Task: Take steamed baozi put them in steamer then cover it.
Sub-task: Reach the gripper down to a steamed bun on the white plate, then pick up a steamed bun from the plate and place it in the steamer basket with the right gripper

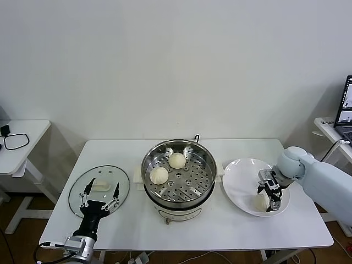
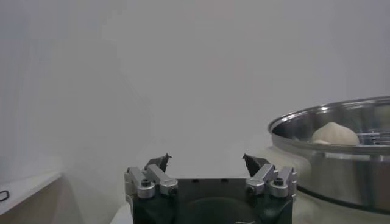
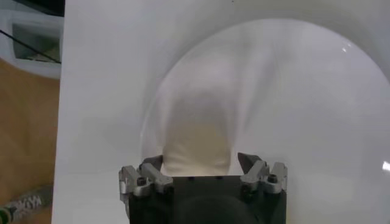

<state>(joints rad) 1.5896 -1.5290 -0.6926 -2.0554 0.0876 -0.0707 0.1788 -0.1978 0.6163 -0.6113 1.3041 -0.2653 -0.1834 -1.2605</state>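
Frankly, no brand, label or writing is readable anywhere in these views.

From my head camera, my right gripper [image 1: 270,199] is down over the white plate [image 1: 242,181] on the right side of the table [image 1: 231,223], its fingers spread on either side of a bun [image 1: 261,202] lying near the plate's near right edge. The steamer [image 1: 179,176] stands at the table's middle, just beside the plate, and two more baozi rest in its perforated basket: one [image 1: 176,160] toward the back, one [image 1: 159,175] toward the left wall. The glass cover [image 1: 99,190] lies flat on the table left of the steamer. My left gripper [image 1: 99,194] hangs above the cover's near edge with its fingers apart and nothing between them. A second table [image 1: 25,146] with a black cable loop [image 1: 15,141] sits off to the left, and a laptop [image 1: 346,110] shows at the far right.

From my left wrist, the left gripper [image 2: 207,163] is spread wide on empty air. The steamer's steel rim [image 2: 332,140] rises beside it, with one bun [image 2: 335,133] showing over the rim.

From my right wrist, the right gripper [image 3: 201,163] straddles the bun [image 3: 198,143] on the plate [image 3: 304,109]; the fingertips sit at its two sides, released, and I cannot tell whether they touch it. The table edge and the floor show beyond the plate.
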